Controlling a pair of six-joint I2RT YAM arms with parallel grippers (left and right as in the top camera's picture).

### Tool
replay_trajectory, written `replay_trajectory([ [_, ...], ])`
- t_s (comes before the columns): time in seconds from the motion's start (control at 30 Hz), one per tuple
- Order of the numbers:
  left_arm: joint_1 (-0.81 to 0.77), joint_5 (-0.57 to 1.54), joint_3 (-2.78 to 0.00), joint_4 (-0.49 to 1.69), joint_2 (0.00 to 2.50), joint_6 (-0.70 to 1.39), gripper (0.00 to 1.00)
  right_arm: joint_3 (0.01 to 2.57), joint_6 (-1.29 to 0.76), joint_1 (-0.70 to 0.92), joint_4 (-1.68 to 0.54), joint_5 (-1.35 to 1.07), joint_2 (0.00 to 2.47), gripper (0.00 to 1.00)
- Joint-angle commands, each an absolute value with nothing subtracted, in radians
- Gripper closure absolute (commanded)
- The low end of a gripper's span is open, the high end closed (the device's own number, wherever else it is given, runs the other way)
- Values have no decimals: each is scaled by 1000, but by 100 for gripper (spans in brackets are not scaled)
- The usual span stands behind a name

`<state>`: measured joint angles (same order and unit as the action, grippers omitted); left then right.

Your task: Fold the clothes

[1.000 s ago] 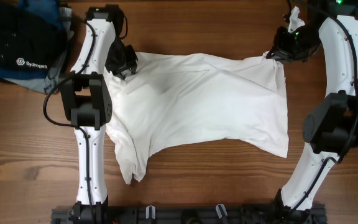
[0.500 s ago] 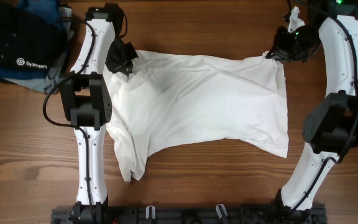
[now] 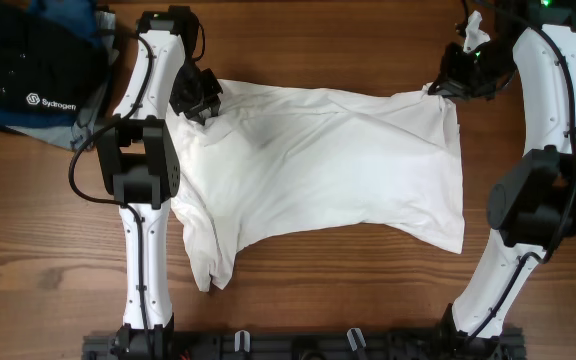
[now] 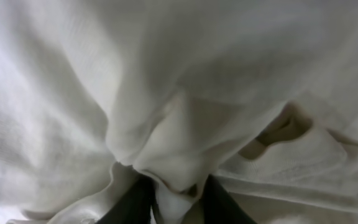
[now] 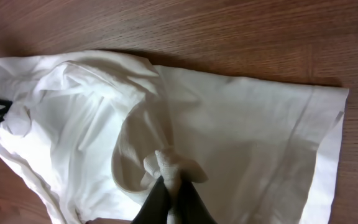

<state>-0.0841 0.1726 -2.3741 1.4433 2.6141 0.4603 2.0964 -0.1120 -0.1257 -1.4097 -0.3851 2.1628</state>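
The white garment (image 3: 318,170) lies spread on the bench (image 3: 298,310), its long axis running left to right. I find the left jaws part open around a fold at its far-left corner and the right jaws clamped on its far-right corner. The near edge is unheld.

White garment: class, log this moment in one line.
white garment: spread on table | left gripper: part open at it | right gripper: pinching its corner

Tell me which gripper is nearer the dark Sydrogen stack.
Left. The left gripper is at the garment corner on the side of the stack; the right gripper pinches the opposite corner, across the whole garment.
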Motion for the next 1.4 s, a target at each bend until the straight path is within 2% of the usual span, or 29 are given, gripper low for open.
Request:
replay_trajectory([
  [0.0, -88, 197, -2371, 1434, 2578, 464, 82, 2114, -104, -121, -1414, -405, 2143, 96],
  [0.07, -88, 197, -2371, 1421, 2570, 464, 94, 2114, -104, -121, -1415, -405, 2143, 96],
  [0.1, -88, 197, -2371, 1413, 2561, 464, 96, 2114, -104, -121, -1415, -405, 2143, 96],
  [0.17, -88, 197, -2371, 1404, 2548, 464, 96, 2114, -104, -121, -1417, -405, 2143, 96],
  [0.27, -88, 196, -2371, 1401, 2524, 464, 84, 2114, -105, -121, -1417, -405, 2143, 96],
  [0.4, -88, 189, -2371, 1398, 2494, 464, 79, 2114, -105, -121, -1416, -405, 2143, 96],
  [0.43, -88, 189, -2371, 1399, 2489, 464, 79, 2114, -105, -121, -1417, -405, 2143, 96],
  [0.5, -88, 189, -2371, 1399, 2483, 463, 89, 2114, -105, -121, -1418, -405, 2143, 96],
  [0.57, -88, 189, -2371, 1400, 2482, 463, 93, 2114, -105, -121, -1419, -405, 2143, 96],
  [0.6, -88, 189, -2371, 1403, 2482, 463, 90, 2114, -105, -121, -1421, -405, 2143, 96],
  [0.63, -88, 189, -2371, 1406, 2482, 457, 81, 2114, -105, -121, -1422, -405, 2143, 96],
  [0.67, -88, 189, -2371, 1409, 2482, 456, 77, 2114, -105, -121, -1423, -405, 2143, 96],
  [0.77, -88, 189, -2371, 1412, 2482, 454, 70, 2114, -104, -121, -1426, -405, 2143, 96],
  [0.83, -88, 189, -2371, 1418, 2482, 452, 62, 2114, -104, -121, -1426, -405, 2143, 96],
  [1.0, -88, 150, -2371, 1429, 2482, 449, 76, 2114, -104, -121, -1427, -405, 2143, 96],
  [1.37, -88, 136, -2371, 1429, 2484, 449, 68, 2114, -103, -121, -1429, -405, 2143, 96],
])
